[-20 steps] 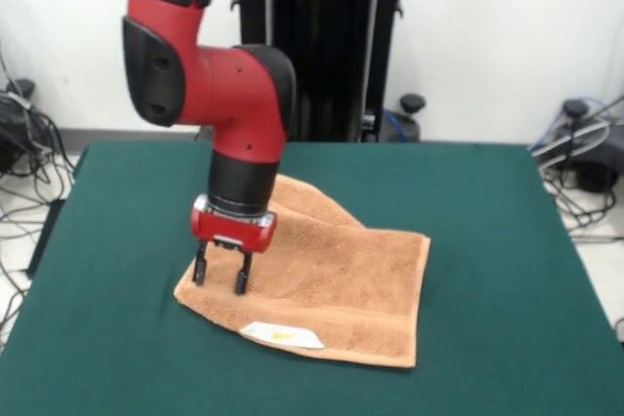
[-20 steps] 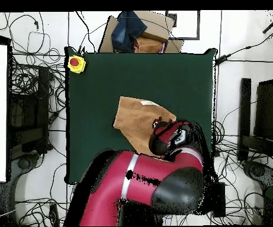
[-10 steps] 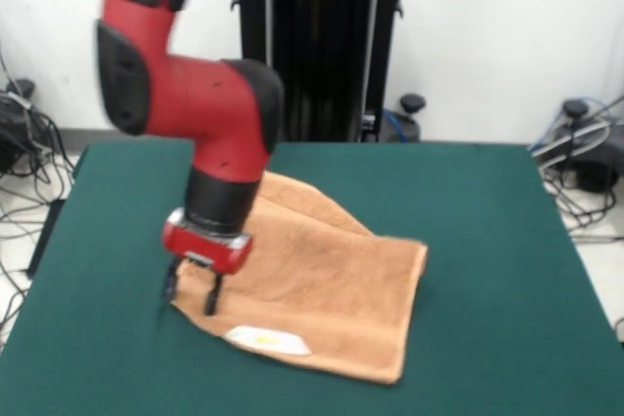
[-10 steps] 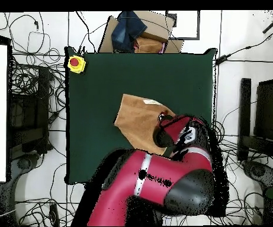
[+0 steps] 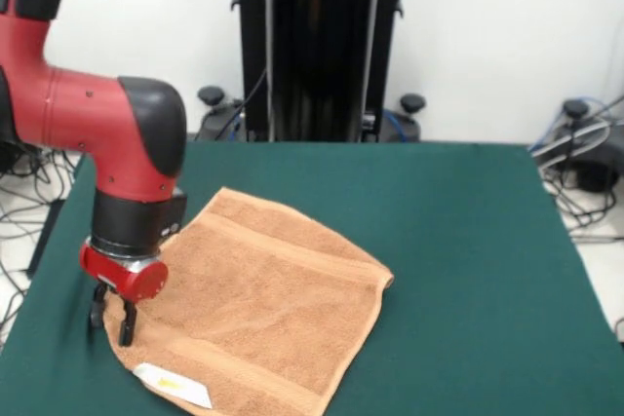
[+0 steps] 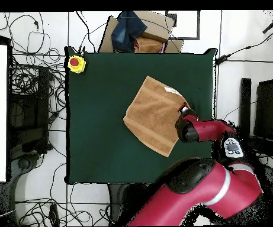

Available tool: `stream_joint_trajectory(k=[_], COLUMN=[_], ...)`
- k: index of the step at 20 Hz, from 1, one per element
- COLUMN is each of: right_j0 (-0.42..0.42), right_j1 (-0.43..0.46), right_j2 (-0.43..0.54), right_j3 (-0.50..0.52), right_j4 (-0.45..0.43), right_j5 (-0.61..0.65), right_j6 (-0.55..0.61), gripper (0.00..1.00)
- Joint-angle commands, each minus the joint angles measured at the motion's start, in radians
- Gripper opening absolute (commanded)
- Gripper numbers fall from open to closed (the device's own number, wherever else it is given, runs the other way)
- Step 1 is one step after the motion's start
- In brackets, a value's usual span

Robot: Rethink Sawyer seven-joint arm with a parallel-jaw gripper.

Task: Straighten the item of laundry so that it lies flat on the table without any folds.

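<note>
A: Progress check. Where's the towel [image 5: 258, 314]?

B: On the desk [image 5: 468, 241], spread as a diamond. In the front view it sits toward the left and near edge; one corner runs close to the bottom of the picture.

A: Flat?

B: Mostly, I'd say. One layer, border bands showing, no big fold in either view. The label [image 5: 173, 384] sits face up along the near-left edge. The right corner looks slightly lifted, and I can't tell what the cloth does under the gripper.

A: Gripper [image 5: 112, 319]?

B: Down at the towel's left corner. Jaws look fully open, tips at the cloth edge; they aren't pinching it.

A: Overhead view?

B: Same: towel [image 6: 156, 116] open, gripper [image 6: 182, 110] at its edge.

A: What's left?

B: My guess: free that corner, smooth the right corner, back the arm off. Nearly done.
</note>
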Motion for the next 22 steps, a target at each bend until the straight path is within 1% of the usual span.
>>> stream_joint_trajectory(k=[1,3,5,7,9,10,11,12,14,17,20,21,22], right_j0=[-0.102,-0.113,-0.113,-0.095,-0.021,0.009,0.025,0.041,0.046,0.014,0.026,0.043,0.042], right_j1=[0.150,0.148,0.132,0.073,-0.045,-0.101,-0.135,-0.158,-0.191,-0.267,-0.363,-0.385,-0.395], right_j2=[0.152,0.178,0.189,0.174,0.104,0.083,0.078,0.070,0.080,0.130,0.128,0.112,0.115], right_j3=[-0.220,-0.230,-0.206,-0.116,0.042,0.117,0.166,0.198,0.246,0.343,0.443,0.457,0.472], right_j4=[-0.100,-0.101,-0.084,-0.052,-0.008,0.008,0.021,0.029,0.041,0.062,0.102,0.108,0.113], right_j5=[0.219,0.234,0.243,0.251,0.251,0.252,0.253,0.254,0.255,0.276,0.306,0.311,0.299], right_j6=[-0.375,-0.408,-0.403,-0.356,-0.238,-0.201,-0.180,-0.161,-0.155,-0.197,-0.181,-0.168,-0.162], gripper=[1.00,1.00,1.00,1.00,1.00,1.00,1.00,1.00,1.00,1.00,1.00,1.00,1.00])
